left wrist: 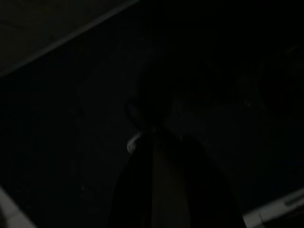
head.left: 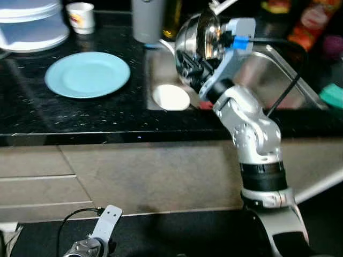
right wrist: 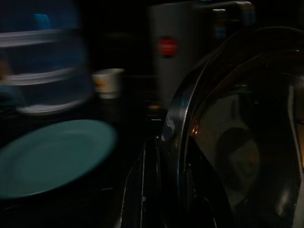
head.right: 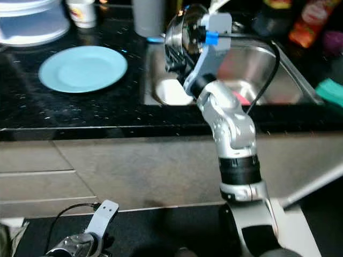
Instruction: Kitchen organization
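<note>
Steel bowl [head.left: 199,40] held up on edge over the sink [head.left: 278,80], at its left end.
R gripper [head.left: 188,68] jaws clenched on bowl rim. White plate [head.left: 171,97] in sink below; blue plate [head.left: 87,74] on counter [head.left: 64,115] left of sink, cup [head.left: 81,17] at back edge. L gripper [head.left: 88,247] hangs low, jaws: can't tell.
</note>
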Motion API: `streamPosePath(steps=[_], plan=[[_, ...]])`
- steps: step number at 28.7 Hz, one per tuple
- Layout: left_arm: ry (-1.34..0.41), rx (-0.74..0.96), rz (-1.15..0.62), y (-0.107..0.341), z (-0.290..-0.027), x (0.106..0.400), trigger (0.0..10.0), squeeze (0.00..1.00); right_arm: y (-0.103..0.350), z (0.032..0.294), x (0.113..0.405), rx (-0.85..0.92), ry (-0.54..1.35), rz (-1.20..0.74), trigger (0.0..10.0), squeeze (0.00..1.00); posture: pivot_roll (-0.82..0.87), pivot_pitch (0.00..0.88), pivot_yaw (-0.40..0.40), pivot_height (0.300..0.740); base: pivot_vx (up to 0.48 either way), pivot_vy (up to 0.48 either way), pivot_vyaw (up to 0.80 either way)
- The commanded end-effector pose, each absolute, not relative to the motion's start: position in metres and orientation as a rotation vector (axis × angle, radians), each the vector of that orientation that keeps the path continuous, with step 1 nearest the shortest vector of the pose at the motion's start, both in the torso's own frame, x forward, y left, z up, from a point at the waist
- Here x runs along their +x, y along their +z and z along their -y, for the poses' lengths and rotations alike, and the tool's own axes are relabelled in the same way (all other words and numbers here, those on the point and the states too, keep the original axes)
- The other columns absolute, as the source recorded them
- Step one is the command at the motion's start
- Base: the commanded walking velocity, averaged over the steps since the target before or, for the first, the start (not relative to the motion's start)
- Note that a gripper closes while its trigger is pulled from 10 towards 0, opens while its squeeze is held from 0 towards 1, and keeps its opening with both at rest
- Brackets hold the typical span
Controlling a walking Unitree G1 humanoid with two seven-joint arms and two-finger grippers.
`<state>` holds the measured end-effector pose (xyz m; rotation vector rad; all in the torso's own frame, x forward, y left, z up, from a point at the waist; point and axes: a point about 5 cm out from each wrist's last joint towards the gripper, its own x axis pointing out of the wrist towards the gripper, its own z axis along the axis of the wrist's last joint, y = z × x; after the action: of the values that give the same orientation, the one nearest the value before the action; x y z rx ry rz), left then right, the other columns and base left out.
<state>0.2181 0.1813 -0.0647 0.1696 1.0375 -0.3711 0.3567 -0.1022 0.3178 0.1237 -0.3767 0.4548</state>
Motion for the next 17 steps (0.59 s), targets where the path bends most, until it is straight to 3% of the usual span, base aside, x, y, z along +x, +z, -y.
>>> streamPosePath(steps=[1,12,17], plan=[[-0.369,0.159,-1.075,-0.071,-0.183,0.208,10.0,0.00,0.330,0.101,0.358,0.095,0.430,0.436,10.0,0.00,0.04,0.108,-0.043,0.740,0.000,0.000,0.00],[-0.383,0.156,-1.081,-0.071,-0.181,0.206,10.0,0.00,0.331,0.091,0.367,-0.036,0.398,0.438,10.0,0.00,0.04,0.128,-0.055,0.740,0.000,0.000,0.00],[-0.407,0.144,-1.094,-0.072,-0.179,0.205,10.0,0.00,0.320,0.088,0.380,-0.177,0.321,0.377,10.0,0.00,0.03,0.141,-0.060,0.740,0.000,0.000,0.00]])
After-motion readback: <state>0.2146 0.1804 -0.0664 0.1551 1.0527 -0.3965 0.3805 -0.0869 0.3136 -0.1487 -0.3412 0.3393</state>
